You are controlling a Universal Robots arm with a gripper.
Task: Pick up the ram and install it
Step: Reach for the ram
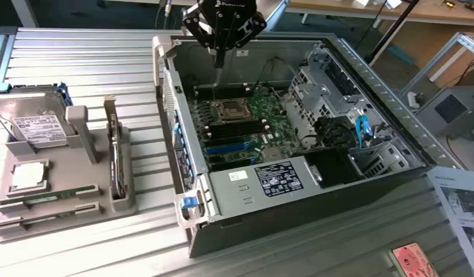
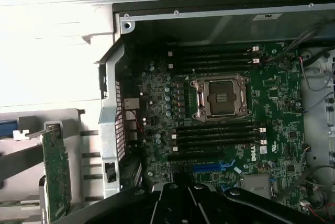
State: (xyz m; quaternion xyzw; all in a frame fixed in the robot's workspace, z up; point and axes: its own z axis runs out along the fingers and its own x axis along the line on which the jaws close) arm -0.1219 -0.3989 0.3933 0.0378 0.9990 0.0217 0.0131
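Exterior view: my gripper hangs over the far part of the open computer case, fingers pressed together with nothing visibly pinched. The ram lies flat in the grey holder, well apart from the gripper toward the exterior view's left and nearer, its long axis running left to right.

Wrist view: my closed gripper sits above the motherboard and its black memory slots.

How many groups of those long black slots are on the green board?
2. One slot group lies on one side of the square metal socket; the other on its opposite side. The green board is partly covered, so more may be hidden.
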